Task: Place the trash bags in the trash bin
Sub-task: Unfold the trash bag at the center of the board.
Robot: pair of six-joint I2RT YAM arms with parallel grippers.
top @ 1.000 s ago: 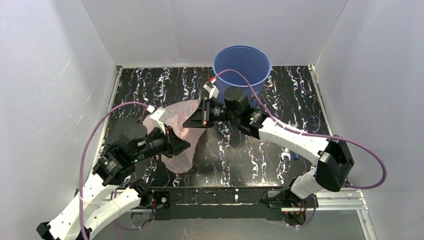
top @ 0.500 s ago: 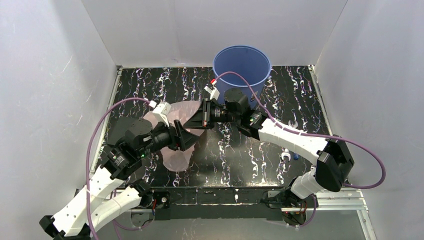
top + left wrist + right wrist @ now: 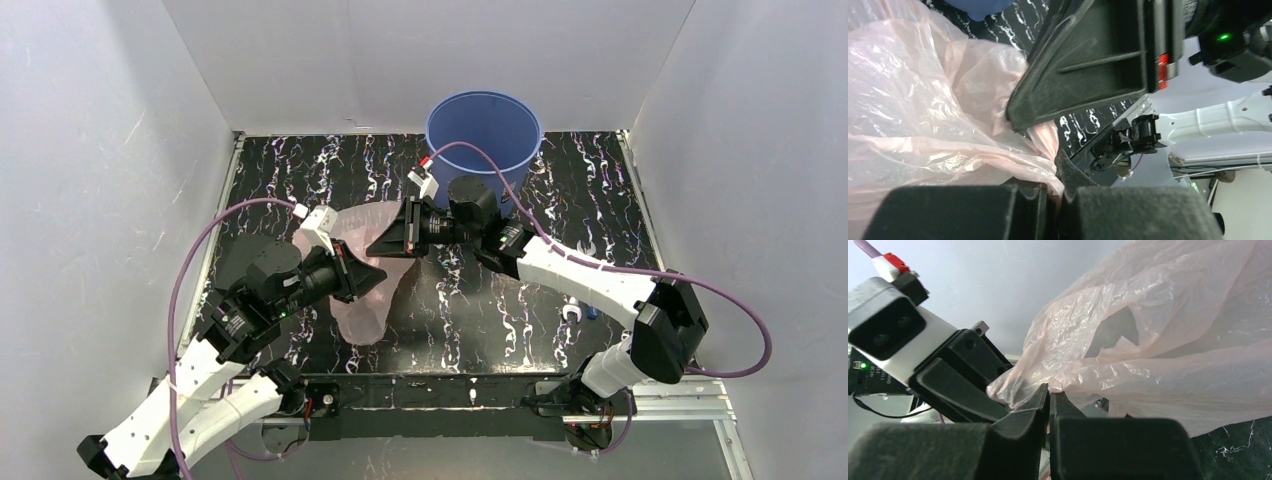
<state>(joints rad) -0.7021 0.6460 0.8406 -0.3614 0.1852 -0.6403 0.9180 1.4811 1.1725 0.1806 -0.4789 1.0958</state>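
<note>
The trash bag [image 3: 362,305] is thin, crinkly pale-pink film, held up over the table's left middle between both grippers. My left gripper [image 3: 372,276] is shut on a fold of the trash bag [image 3: 923,105] at its fingertips [image 3: 1060,187]. My right gripper [image 3: 380,243] faces it from the right. Its jaws [image 3: 1049,392] stand pressed to a thin slit on an edge of the trash bag [image 3: 1158,340]. The two grippers' tips nearly touch. The trash bin [image 3: 484,130], a round blue bucket, stands upright at the back centre, behind the right wrist.
Small white and blue items [image 3: 580,312] lie on the black marbled table [image 3: 600,190] near the right arm. White walls close in the left, back and right sides. The right arm's purple cable [image 3: 480,155] loops over the bin's front rim.
My left gripper opened, pushed right toward the right gripper, then shut again on the bag film and drew slightly back. The right gripper stayed put, its jaws staying shut.
</note>
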